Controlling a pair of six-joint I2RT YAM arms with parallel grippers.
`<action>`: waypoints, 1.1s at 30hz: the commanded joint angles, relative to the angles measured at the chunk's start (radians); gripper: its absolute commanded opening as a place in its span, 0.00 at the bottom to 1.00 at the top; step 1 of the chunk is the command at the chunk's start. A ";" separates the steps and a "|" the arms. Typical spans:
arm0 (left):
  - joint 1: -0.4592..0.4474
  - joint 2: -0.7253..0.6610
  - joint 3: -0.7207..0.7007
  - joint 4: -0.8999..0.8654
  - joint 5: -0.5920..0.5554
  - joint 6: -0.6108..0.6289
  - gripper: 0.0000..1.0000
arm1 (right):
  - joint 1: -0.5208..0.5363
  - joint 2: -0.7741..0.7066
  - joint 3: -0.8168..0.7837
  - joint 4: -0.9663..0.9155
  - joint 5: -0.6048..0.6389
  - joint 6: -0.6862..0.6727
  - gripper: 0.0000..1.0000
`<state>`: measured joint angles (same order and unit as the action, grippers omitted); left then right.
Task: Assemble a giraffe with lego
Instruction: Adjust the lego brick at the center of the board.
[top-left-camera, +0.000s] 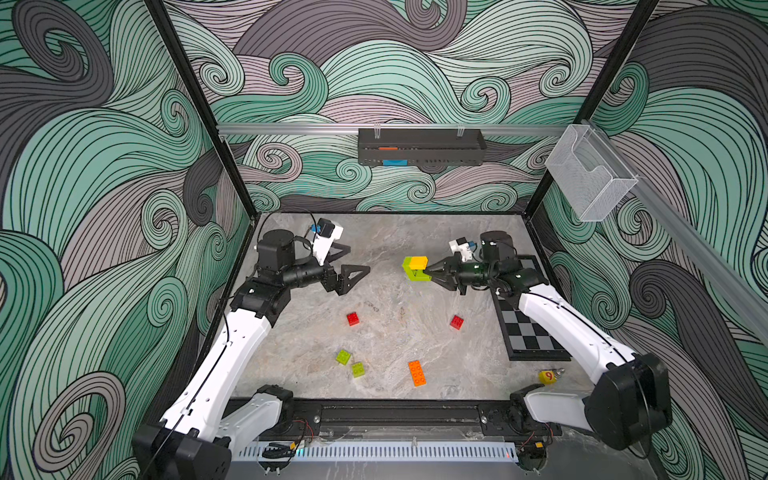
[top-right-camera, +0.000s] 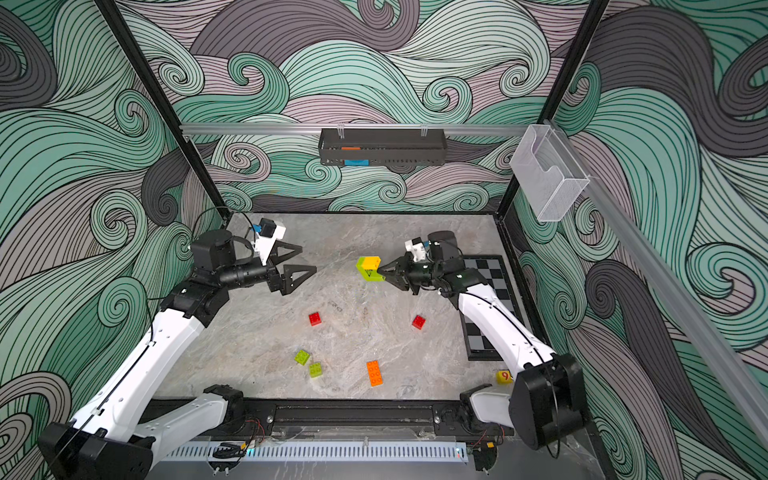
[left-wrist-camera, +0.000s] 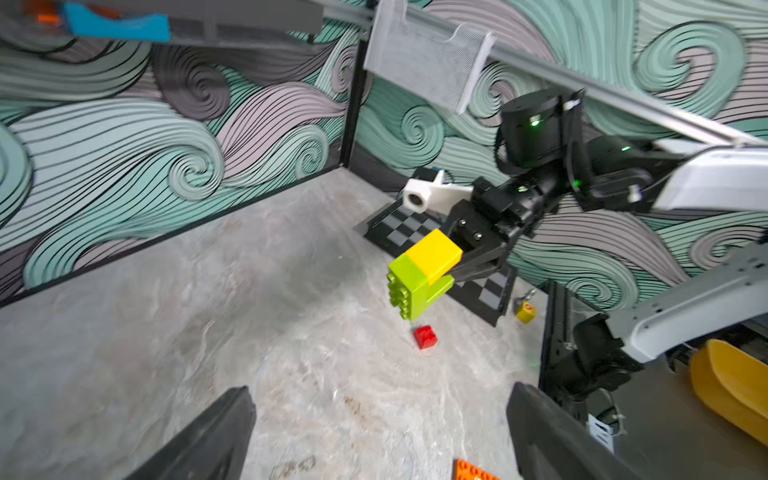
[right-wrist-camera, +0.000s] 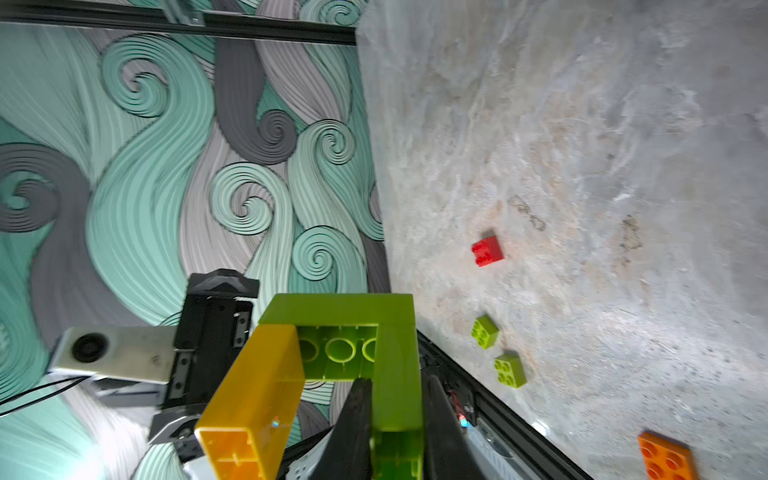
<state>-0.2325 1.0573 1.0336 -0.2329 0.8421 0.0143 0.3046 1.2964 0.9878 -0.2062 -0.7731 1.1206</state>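
Fingers on the left arm (top-left-camera: 356, 268) stand wide apart, pointing right at the half-built giraffe (top-left-camera: 410, 272), aloft over the far bench (top-left-camera: 395, 237), studs facing them. Right fingers (top-left-camera: 441, 266) clamp its lime leg. Loose lego (top-left-camera: 352, 319) lies nearer, but the giraffe is likeliest the free left arm's pick.

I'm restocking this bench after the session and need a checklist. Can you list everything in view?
giraffe start: one, lime body, lime and yellow legs, far middle
red bricks: two, red, mid table
lime bricks: two, lime green, near left
orange brick: one, orange, near centre
yellow cube: one, yellow with red 9, near right
chessboard: one, black-grey, right side
tray: one, black, back rail
mesh holder: one, whitish, right rail
table: one, grey marble, underneath
left gripper: one, black, open, far left
right gripper: one, black, shut on giraffe start's lime leg
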 joint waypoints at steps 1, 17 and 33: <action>-0.011 0.024 0.067 0.111 0.198 0.003 0.99 | -0.012 -0.002 -0.022 0.288 -0.192 0.166 0.00; -0.081 0.234 0.359 0.009 0.282 0.160 0.99 | 0.015 0.020 0.001 0.819 -0.306 0.569 0.00; -0.198 0.337 0.508 -0.197 0.326 0.355 0.87 | 0.093 0.095 -0.002 1.124 -0.255 0.775 0.00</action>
<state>-0.4171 1.3869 1.5070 -0.3756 1.1351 0.3286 0.3923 1.3975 0.9695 0.8280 -1.0370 1.8549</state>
